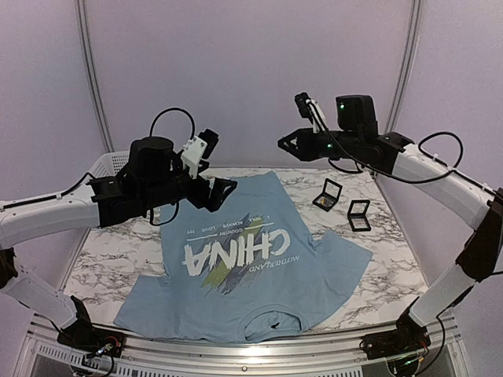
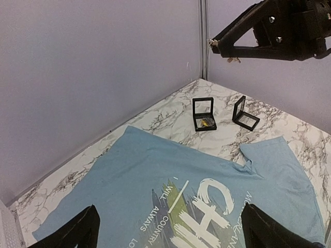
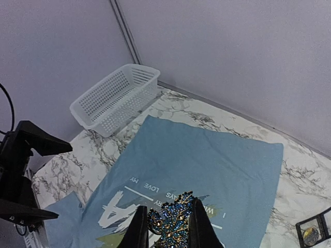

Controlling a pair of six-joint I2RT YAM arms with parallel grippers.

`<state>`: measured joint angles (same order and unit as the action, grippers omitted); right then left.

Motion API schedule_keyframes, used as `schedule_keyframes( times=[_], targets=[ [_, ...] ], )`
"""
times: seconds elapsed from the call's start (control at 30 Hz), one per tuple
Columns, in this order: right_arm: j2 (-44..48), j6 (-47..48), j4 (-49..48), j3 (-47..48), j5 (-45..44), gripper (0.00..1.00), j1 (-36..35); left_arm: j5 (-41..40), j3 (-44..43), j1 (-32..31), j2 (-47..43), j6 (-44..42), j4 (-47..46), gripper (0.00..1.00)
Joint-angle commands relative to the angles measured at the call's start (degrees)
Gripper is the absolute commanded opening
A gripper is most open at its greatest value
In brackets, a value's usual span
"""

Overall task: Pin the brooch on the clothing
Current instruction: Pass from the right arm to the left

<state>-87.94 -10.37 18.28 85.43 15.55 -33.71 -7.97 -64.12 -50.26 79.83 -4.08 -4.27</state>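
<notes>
At the far left corner of the marble table [image 1: 393, 259] a white mesh basket [image 1: 106, 163] is seen, well apart from everything else and just beyond the left arm. The left gripper [image 1: 224, 195] is held raised above the left part of the light blue shirt [image 1: 259, 259], pointed to the right, and its fingers [image 2: 77, 232] are spread wide with nothing between them. The shirt is laid flat across the middle of the table with the "CHINA" lettering facing up, and nothing is resting on it. To its right, on bare marble, two small black square cases [image 1: 328, 193] [image 1: 359, 214] are propped open side by side; a small round gold-grey disc [image 3: 310, 235] is seen inside one of them. The right arm is lifted high over that side, and the right gripper [image 1: 284, 144] is aimed leftward above the far edge of the shirt. The brooch [image 3: 170, 225], a blue gem-set piece with gold edging, is pinched between its closed fingers, clear of the cloth
</notes>
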Motion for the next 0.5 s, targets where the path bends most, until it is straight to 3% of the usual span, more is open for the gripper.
schedule_keyframes(
  times=[0.0, 0.23, 0.47],
  targets=[
    [0.0, 2.4, -1.7, 2.7, 9.3, 0.06, -2.6, 0.9, -0.1, -0.1, -2.5, 0.4, -1.9, 0.97],
    [0.8, 6.9, -4.5, -1.1, 10.1, 0.06, -7.0, 1.6, 2.9, -0.9, -5.0, 0.5, -1.0, 0.88],
    [2.0, -6.2, -28.1, -10.2, 6.8, 0.06, -10.7, 0.8, 5.0, -5.9, -6.3, 2.8, -7.5, 0.71]
  ],
)
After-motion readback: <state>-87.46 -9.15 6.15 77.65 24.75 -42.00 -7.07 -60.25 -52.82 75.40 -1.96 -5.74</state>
